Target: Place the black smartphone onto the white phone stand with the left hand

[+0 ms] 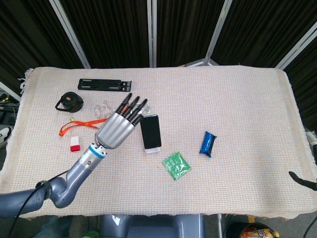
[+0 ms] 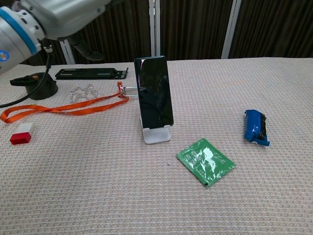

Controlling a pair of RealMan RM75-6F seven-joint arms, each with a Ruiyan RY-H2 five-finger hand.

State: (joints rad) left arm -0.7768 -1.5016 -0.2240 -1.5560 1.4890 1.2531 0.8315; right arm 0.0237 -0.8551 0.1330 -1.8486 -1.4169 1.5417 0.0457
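A table covered with a beige woven cloth [image 1: 237, 104] carried everything. On it stood the white phone stand [image 2: 156, 134]. A green packet [image 1: 176, 165] lay near the stand, a blue wrapper [image 1: 208, 144] further right. On the left lay an orange lanyard [image 2: 58, 108], a red-and-white block [image 2: 22, 133], a black round cap [image 1: 69, 101] and a black flat bar [image 1: 104, 85].

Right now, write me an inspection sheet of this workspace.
Surface: table under beige woven cloth.
Job's things: black smartphone leans upright on white phone stand.
Clutter: green packet, blue packet, orange lanyard, red-and-white block, black round cap, black bracket.
Hands: left hand raised, fingers extended, holding nothing; right hand just in view at the right edge.
Cables: black cable by left arm.
Surroundings: dark curtain panels.
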